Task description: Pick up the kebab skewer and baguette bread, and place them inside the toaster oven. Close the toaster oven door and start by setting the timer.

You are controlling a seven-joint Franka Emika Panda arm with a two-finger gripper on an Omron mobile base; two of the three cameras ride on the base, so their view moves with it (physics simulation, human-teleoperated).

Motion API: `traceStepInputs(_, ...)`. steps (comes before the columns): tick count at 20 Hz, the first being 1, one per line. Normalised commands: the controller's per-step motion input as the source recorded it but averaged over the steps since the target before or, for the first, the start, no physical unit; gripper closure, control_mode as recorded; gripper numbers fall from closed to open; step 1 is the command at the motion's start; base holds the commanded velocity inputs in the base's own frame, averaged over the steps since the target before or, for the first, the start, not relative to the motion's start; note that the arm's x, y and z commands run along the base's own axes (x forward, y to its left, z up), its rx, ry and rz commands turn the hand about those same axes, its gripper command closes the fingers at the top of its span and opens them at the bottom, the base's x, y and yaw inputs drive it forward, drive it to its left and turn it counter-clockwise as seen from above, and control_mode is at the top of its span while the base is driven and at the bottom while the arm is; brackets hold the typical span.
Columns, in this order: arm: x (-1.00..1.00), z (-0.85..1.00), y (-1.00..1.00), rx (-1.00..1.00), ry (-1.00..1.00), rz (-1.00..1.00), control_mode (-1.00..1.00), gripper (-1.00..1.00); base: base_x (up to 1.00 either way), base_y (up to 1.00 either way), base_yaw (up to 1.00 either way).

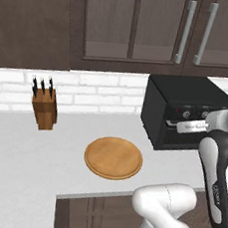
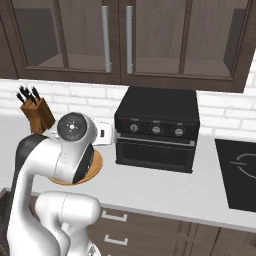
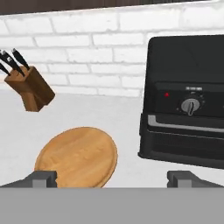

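Observation:
The black toaster oven (image 2: 157, 131) stands on the counter against the brick wall, also seen as the toaster oven (image 1: 184, 111) and the toaster oven (image 3: 188, 100). The toaster oven door (image 2: 155, 152) is shut below its row of three knobs (image 2: 156, 129). My gripper (image 3: 113, 178) is open, its fingertips (image 3: 43, 178) wide apart with nothing between them. It hovers above the counter in front of the oven's left side, facing the wall. The kebab skewer and the baguette bread are out of view.
A round wooden plate (image 1: 113, 157) lies left of the oven, showing bare wood. A brown knife block (image 1: 44, 107) stands further left by the wall. Dark cabinets hang above. A black cooktop (image 2: 240, 172) sits to the oven's right.

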Motion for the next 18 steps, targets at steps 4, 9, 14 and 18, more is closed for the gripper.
traceStepInputs(4, -0.3, -0.08, -0.27, 0.0, -0.27, 0.0, -1.0, -1.0, 0.0, 0.0, 0.0)
traceStepInputs(9, 0.0, -0.4, -0.26, 0.0, -0.37, 0.0, -1.0, -1.0, 0.0, 0.0, 0.0)
traceStepInputs(14, 0.27, -0.64, -0.23, 0.0, -0.34, 0.0, -1.0, -1.0, 0.0, 0.0, 0.0)
traceStepInputs(18, 0.17, -0.86, -0.05, 0.0, -0.42, 0.0, -1.0, -1.0, 0.0, 0.0, 0.0)
